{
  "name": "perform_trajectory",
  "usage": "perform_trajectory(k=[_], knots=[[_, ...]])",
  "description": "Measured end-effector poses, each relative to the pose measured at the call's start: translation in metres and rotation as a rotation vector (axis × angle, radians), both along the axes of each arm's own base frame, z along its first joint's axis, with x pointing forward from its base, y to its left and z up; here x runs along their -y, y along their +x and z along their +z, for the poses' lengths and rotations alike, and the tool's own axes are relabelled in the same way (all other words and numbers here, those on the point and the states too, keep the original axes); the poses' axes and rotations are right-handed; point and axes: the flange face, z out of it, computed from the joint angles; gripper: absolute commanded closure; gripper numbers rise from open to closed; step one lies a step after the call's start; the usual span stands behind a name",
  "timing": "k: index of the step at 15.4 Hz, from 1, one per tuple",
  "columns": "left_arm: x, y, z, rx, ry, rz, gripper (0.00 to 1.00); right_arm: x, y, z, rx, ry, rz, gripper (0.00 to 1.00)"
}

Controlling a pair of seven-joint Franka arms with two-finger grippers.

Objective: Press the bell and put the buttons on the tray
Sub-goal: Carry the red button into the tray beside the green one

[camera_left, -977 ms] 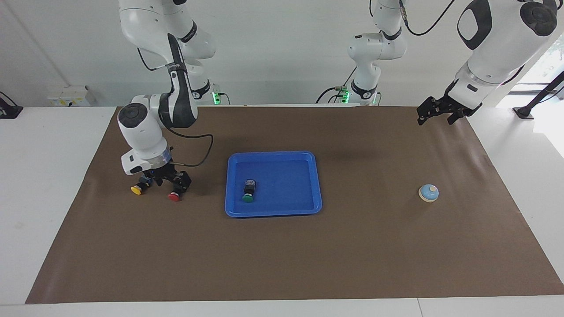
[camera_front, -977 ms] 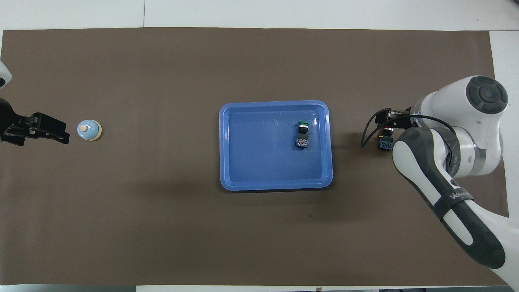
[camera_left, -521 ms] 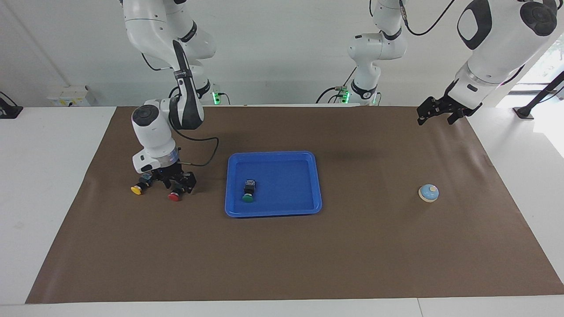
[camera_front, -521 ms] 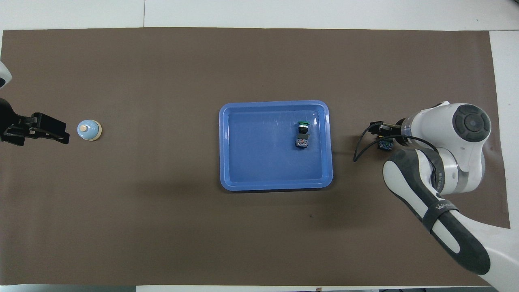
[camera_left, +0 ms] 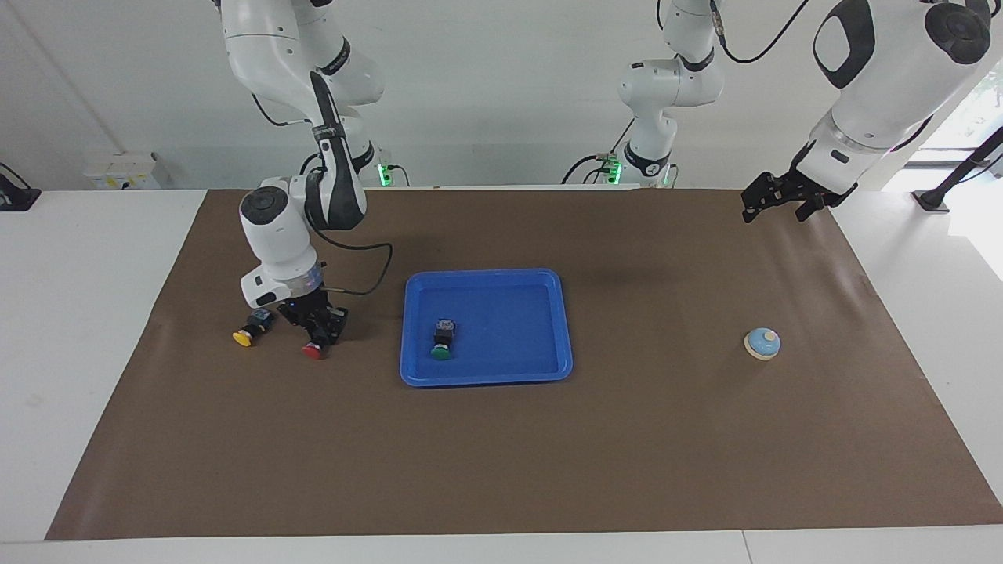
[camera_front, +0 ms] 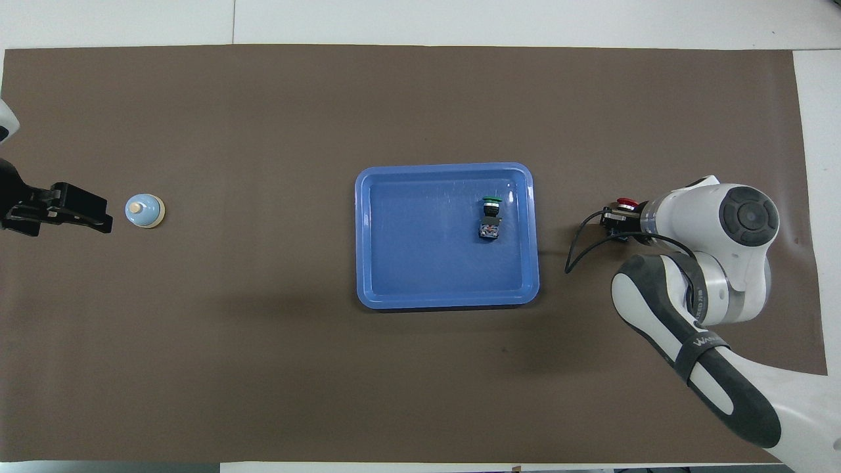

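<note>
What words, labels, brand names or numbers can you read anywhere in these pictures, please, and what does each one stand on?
"WANDE..." (only partly legible, ending unclear): white lettering on the dark band of the right arm, seen in the overhead view.
Green button in the tray: a small coloured label on its black body, too small to read.
Nothing readable on the bell, the red button or the yellow button.

**White room, white table, brown mat**

A long white table (camera_left: 94, 313) fills the scene, its middle covered by a large rectangular sheet of matte brown paper-like mat (camera_left: 627, 439), faintly creased near its ends. A plain white wall (camera_left: 486, 94) rises at the table's robot end. On the tabletop by that wall sits a small white box (camera_left: 125, 171). Bright daylight enters through a window (camera_left: 975, 117) at the left arm's end.
</note>
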Motion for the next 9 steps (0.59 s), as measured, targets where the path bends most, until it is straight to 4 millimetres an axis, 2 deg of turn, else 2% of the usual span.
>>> perform_trajectory(k=[2, 4, 5, 7, 9], knots=[[0.000, 0.000, 0.000, 0.000, 0.000, 0.000, 0.00, -0.030, 0.018, 0.041, -0.048, -0.008, 0.040, 1.00], [0.000, 0.000, 0.000, 0.000, 0.000, 0.000, 0.00, -0.071, 0.032, 0.085, -0.072, -0.012, 0.056, 1.00], [0.000, 0.000, 0.000, 0.000, 0.000, 0.000, 0.00, -0.094, 0.033, 0.101, -0.073, -0.011, 0.056, 1.00], [0.000, 0.000, 0.000, 0.000, 0.000, 0.000, 0.00, -0.144, 0.029, 0.114, -0.072, 0.004, 0.060, 1.00], [0.000, 0.000, 0.000, 0.000, 0.000, 0.000, 0.00, -0.196, 0.016, 0.106, -0.089, 0.019, 0.075, 1.00]])
